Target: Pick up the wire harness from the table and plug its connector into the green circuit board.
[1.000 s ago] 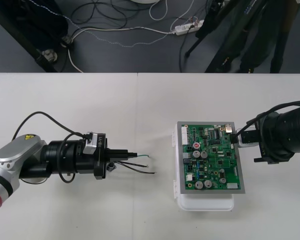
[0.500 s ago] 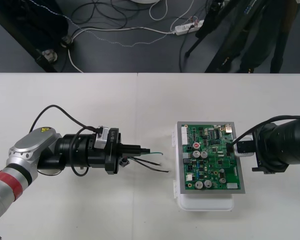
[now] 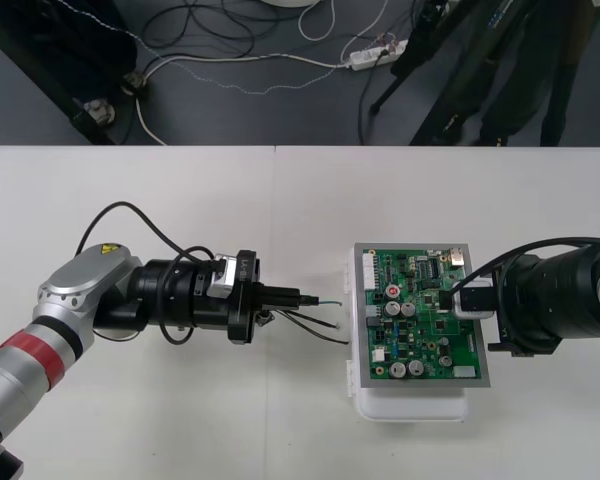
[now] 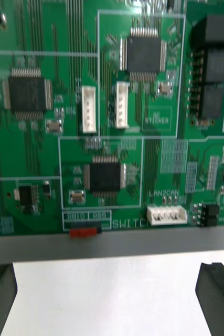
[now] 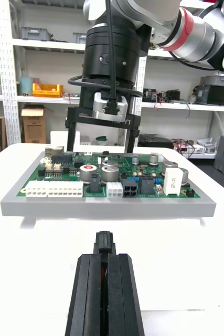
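The green circuit board [image 3: 420, 330] sits on its white base [image 3: 410, 408] at the right of the table. My left gripper [image 3: 302, 297] hovers just left of it, shut on the wire harness. Thin green and black wires [image 3: 318, 320] trail from the fingers toward the board's left edge. In the left wrist view the fingers [image 5: 91, 294] are pressed together, and the small black plug [image 5: 104, 240] sticks out of their tips, pointing at the board [image 5: 112, 184]. My right gripper [image 3: 458, 297] is open at the board's right edge. Its fingers [image 4: 216, 289] stand far apart over the bare table, just off the board [image 4: 112, 121].
In the left wrist view the right gripper [image 5: 104, 131] stands just beyond the board's far side. White sockets [image 5: 54, 190] line the board's near edge. Dark floor with cables [image 3: 230, 50] runs past the table's far edge. Bare table surface [image 3: 280, 200] lies around the board.
My left gripper has carried the harness to the right, closer to the board's left edge. The right gripper has shifted slightly left toward the board's right edge.
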{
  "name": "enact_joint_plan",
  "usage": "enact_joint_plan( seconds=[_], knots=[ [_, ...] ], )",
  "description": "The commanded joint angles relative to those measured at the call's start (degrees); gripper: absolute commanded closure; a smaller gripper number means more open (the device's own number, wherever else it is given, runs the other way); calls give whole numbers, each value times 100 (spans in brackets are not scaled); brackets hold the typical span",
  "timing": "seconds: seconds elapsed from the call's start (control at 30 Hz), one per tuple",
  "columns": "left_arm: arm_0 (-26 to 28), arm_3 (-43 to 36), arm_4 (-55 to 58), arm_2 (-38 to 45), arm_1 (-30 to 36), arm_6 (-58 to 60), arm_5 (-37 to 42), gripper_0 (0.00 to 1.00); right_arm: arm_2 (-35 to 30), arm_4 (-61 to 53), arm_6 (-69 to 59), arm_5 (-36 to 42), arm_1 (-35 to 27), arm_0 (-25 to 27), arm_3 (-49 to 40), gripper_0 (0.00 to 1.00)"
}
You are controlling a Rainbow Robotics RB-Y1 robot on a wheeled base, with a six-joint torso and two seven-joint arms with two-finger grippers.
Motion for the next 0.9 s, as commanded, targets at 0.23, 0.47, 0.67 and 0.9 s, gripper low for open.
enact_joint_plan(
  seconds=[0.23, 0.47, 0.67, 0.9],
  knots=[
    [-265, -41, -117, -103, -324, -512, -253, 100, 191, 255, -194, -28, 161, 3, -233, 0],
    [-336, -32, -143, -235, -359, -521, -200, 100, 306, 237, -176, -28, 161, -50, -233, 0],
    [-336, -32, -152, -305, -482, -504, -156, 100, 323, 220, -141, -28, 161, -58, -233, 0],
    [-336, -32, -152, -375, -632, -504, 90, 100, 394, 202, -97, -28, 161, -102, -233, 0]
  ],
)
